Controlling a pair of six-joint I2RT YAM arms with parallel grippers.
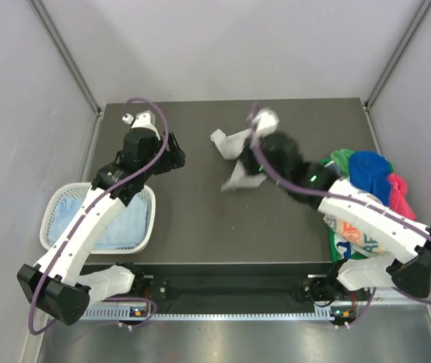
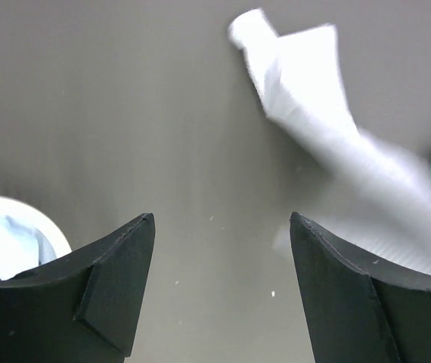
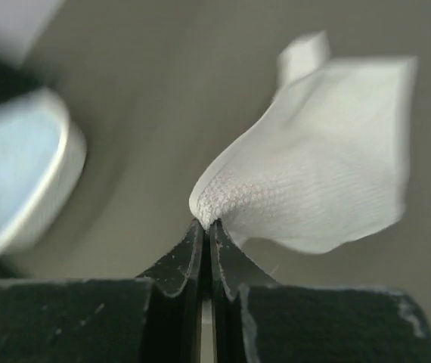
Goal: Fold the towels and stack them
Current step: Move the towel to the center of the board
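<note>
My right gripper [image 1: 255,157] is shut on a fold of a whitish-grey towel [image 1: 234,151] and holds it above the middle of the dark table; the pinched fold shows in the right wrist view [image 3: 314,181]. My left gripper [image 1: 176,155] is open and empty, left of the towel, which shows blurred in the left wrist view [image 2: 314,128]. A pale blue towel [image 1: 121,219] lies in the white mesh basket [image 1: 49,219] at the left. A pile of green, royal blue [image 1: 370,175], pink [image 1: 401,197] and printed white [image 1: 359,234] towels sits at the right edge.
The basket also shows in the left wrist view [image 2: 4,234] and the right wrist view [image 3: 26,181]. The dark table [image 1: 193,227] is bounded by grey walls at back and sides. The right arm lies over part of the towel pile.
</note>
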